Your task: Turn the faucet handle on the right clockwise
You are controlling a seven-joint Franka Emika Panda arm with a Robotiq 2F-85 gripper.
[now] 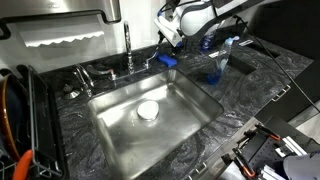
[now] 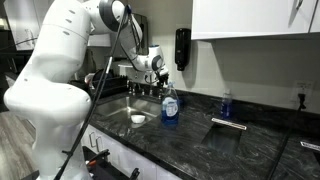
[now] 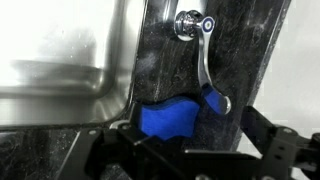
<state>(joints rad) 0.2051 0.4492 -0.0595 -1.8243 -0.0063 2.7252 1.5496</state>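
Nearest, the stainless steel sink basin (image 1: 195,115) holds a small white round dish (image 1: 148,110) near its middle. On the dark marbled stone counter (image 1: 250,95) behind its rim lies a bright blue sponge (image 3: 168,117), just beside the tip of the shiny chrome lever faucet handle (image 3: 205,70). The black two-fingered gripper (image 3: 185,140) hovers just there, fingers spread apart. Farther along stands a clear bottle of blue dish soap (image 2: 170,105).

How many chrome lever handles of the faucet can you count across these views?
2. One faucet handle shows in the wrist view, next to a blue sponge. The second handle stands on the spout's other side in an exterior view. None seems hidden.
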